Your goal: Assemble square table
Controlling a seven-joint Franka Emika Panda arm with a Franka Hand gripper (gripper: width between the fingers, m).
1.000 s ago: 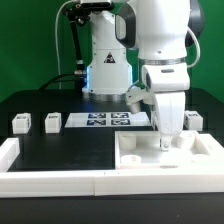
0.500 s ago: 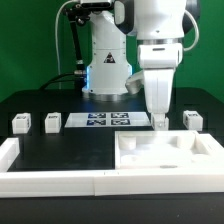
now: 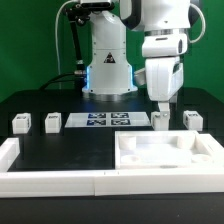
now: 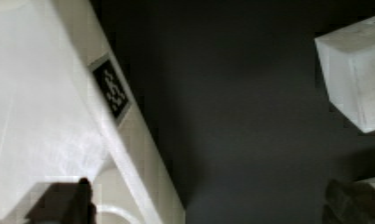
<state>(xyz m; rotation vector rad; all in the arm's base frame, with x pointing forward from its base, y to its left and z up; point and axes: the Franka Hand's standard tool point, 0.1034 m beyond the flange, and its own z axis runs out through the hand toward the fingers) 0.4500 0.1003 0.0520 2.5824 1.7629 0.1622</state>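
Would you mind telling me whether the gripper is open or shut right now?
Open: the gripper hangs with its fingers spread, holding nothing; the wrist view shows dark table and white parts beneath it.

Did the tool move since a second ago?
Yes: the tool rose out of the table slab, now hanging above its rim beside the marker board.

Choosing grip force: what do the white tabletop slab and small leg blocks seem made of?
Tabletop slab: apparently white plastic, matte; uniform colour, crisp raised rim. Leg blocks: likely the same matte white plastic, even faces with printed tags; too small to be sure.
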